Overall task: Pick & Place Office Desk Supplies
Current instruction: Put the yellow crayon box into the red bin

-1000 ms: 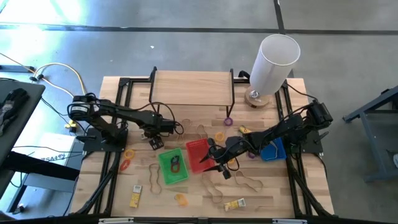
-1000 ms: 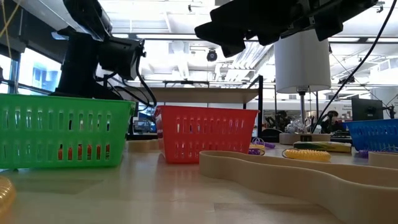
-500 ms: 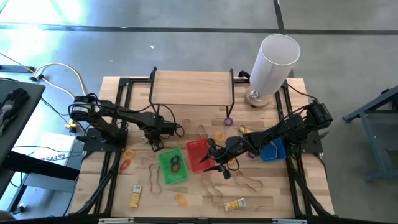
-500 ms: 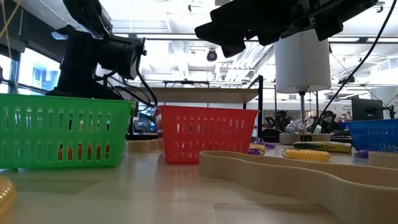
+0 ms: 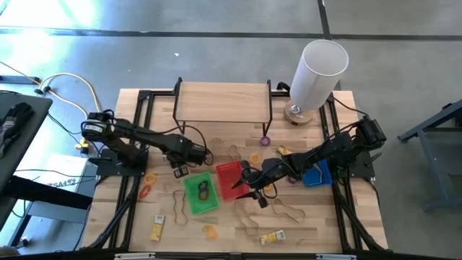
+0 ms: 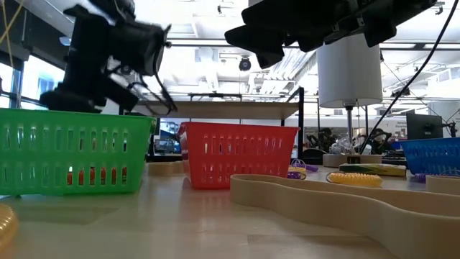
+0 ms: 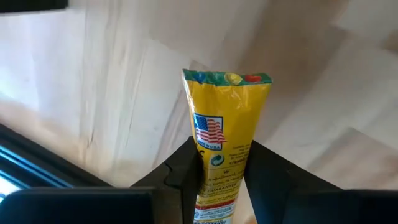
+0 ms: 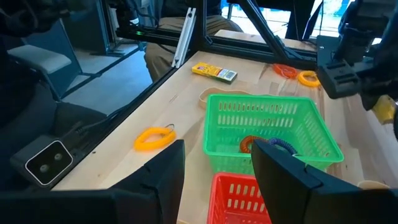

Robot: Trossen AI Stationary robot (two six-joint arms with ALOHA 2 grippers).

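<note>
Grey concrete floor surrounds the wooden desk (image 5: 216, 101) in the high view. Centre frame, a green basket (image 5: 201, 193) and a red basket (image 5: 230, 180) sit side by side, with a blue basket (image 5: 317, 175) at centre right and a tall white cylinder (image 5: 317, 72) at the upper right. Rings, rubber bands and two more yellow packets (image 5: 272, 237) lie scattered across the lower half. The left gripper (image 5: 180, 170) hangs just above and left of the green basket; the right gripper (image 5: 253, 189) sits over the red basket's right edge.

At desk height, the green basket (image 6: 72, 151) fills the left of the frame, the red basket (image 6: 241, 155) the centre, and a tan rubber band (image 6: 338, 201) the foreground.

From the left wrist, the fingers (image 7: 186, 168) are narrowed on a yellow packet (image 7: 224, 134), gripping it along its middle.

From the right wrist, the fingers (image 8: 168, 171) stand partly apart and empty above the red basket (image 8: 239, 199).

The packet could pivot or slip out, and a release short of the basket would leave it on the desk beside the wall.
</note>
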